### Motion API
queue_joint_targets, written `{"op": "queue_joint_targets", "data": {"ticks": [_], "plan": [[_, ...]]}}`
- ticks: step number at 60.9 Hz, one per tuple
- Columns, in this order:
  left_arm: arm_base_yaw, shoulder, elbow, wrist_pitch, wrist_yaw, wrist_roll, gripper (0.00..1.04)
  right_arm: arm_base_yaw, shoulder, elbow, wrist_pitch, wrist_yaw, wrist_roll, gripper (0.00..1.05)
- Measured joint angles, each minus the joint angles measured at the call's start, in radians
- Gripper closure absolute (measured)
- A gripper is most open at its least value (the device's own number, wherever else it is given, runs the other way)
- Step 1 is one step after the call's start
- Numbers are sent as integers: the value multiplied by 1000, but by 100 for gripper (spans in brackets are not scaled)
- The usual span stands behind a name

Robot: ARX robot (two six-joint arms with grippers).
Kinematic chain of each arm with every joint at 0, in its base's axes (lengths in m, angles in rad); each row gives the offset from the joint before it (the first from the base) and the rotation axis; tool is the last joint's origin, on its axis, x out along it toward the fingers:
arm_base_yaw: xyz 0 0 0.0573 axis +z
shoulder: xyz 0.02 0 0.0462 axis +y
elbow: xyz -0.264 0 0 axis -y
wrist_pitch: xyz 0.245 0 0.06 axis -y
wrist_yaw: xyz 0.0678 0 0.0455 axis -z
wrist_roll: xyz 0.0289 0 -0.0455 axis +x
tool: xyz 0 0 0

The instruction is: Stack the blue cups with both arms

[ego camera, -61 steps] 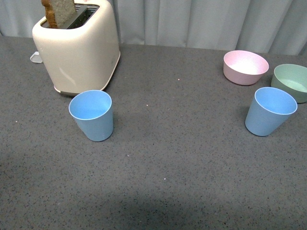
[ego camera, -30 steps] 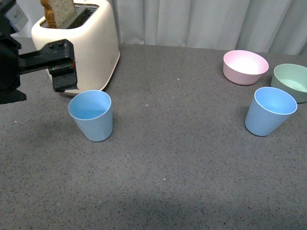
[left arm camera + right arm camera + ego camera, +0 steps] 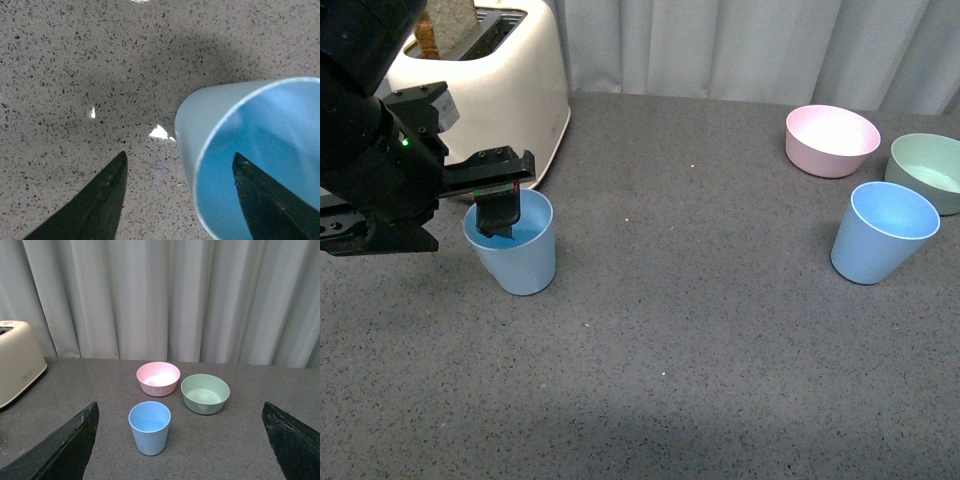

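Note:
One blue cup stands upright in front of the toaster. My left gripper is open at its rim. In the left wrist view the cup's wall runs between the two fingers of the gripper, one finger inside the mouth and one outside. The other blue cup stands upright at the right, near the two bowls. My right gripper is open and well back from that cup, which shows between its fingers. The right arm is out of the front view.
A cream toaster with a slice of bread stands at the back left, just behind the left arm. A pink bowl and a pale green bowl sit behind the right cup. A grey curtain closes the back.
My left arm has come in from the left, and its open gripper has dropped over the left cup's rim. The cups and bowls have not moved.

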Motion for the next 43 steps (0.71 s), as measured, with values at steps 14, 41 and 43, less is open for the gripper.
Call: {"op": "queue_joint_targets", "data": {"ticks": [14, 41, 43], "plan": [[-2, 34, 37, -26, 0, -33, 80, 0, 0, 0, 0, 0, 0, 10], [-79, 36, 105, -64, 14, -93, 101, 0, 0, 0, 0, 0, 0, 10], [-93, 40, 120, -68, 14, -99, 101, 0, 0, 0, 0, 0, 0, 10]]}}
